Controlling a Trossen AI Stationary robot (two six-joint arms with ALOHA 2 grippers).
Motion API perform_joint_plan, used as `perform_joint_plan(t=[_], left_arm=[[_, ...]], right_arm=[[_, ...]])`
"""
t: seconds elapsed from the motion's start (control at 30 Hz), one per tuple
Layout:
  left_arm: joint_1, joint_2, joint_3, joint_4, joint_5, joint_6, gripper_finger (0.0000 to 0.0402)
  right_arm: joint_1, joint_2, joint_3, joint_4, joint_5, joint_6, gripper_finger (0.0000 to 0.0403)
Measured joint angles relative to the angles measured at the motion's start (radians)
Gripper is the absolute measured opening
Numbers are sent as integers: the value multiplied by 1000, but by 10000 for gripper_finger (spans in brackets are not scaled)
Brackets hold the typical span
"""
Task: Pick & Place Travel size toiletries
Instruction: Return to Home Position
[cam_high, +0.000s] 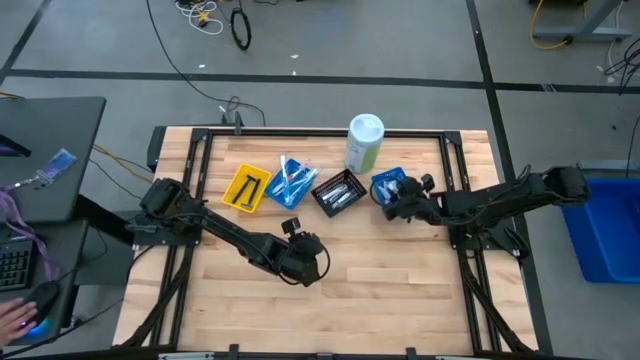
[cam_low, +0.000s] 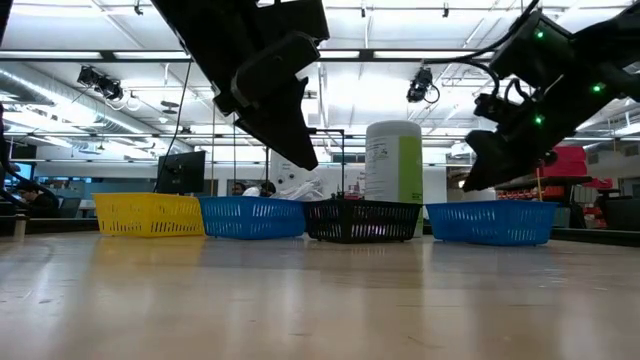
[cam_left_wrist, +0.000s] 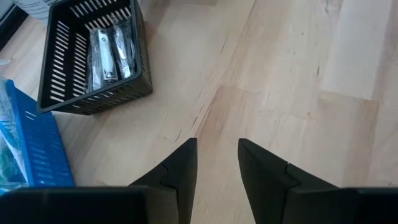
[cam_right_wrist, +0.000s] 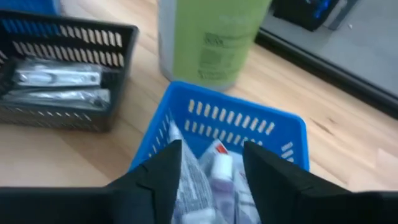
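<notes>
- Grey workshop floor (cam_high: 330, 50) strewn with cables surrounded the wooden table (cam_high: 380, 300), whose bare planks lay under both arms.
- From the table's left edge the left arm reached toward the middle. The left gripper (cam_left_wrist: 217, 152) hung clear above the wood, touching nothing. Its two fingers stood a little apart, with only planks showing in the gap.
- Reaching in from the opposite edge, the right gripper (cam_right_wrist: 211, 158) hovered over the right blue basket (cam_right_wrist: 230, 115), its fingers spread and empty.
- Just beyond the right gripper, behind that basket, a tall white-and-green canister (cam_high: 364, 143) stood upright.
- Ahead of the left gripper and off to one side sat the black basket (cam_left_wrist: 99, 99), next along the row from the right gripper's basket.
- Farther along that row, away from the right gripper, came the left blue basket (cam_low: 250, 218) and then the yellow basket (cam_low: 150, 215).
- White toothpaste tubes (cam_right_wrist: 217, 168) lay in the right blue basket directly below the right gripper's gap.
- Silvery packets (cam_left_wrist: 112, 53) rested inside the black basket.
- Blue-and-white toiletries (cam_high: 290, 180) filled the left blue basket, and dark slim items (cam_high: 248, 190) lay in the yellow basket, all well apart from the left gripper.
</notes>
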Motion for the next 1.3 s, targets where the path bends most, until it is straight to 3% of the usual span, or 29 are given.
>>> perform_joint_plan(t=[0.2,0.37,0.47,0.57,0.77,0.93,1.17,1.3], left_arm=[[0,0,0,0,13,-16,126],[-1,0,0,-1,144,-11,126],[-6,-10,0,-6,158,-1,126],[-9,-44,0,-23,121,8,126],[-15,-182,0,-162,-23,53,126],[-16,-344,-21,-247,-45,63,126],[-29,-613,-180,-236,-67,66,126],[-31,-756,-332,-108,-64,57,126]], right_arm=[[1,-26,0,68,-17,-101,219],[3,-73,40,27,-90,-108,237],[16,-109,78,3,-119,-134,236],[45,-143,120,-1,-155,-179,225],[137,-208,199,-18,-329,-249,197],[214,-271,256,-20,-409,-275,172],[303,-394,277,-36,-419,-396,115],[335,-453,278,-92,-420,-403,71]])
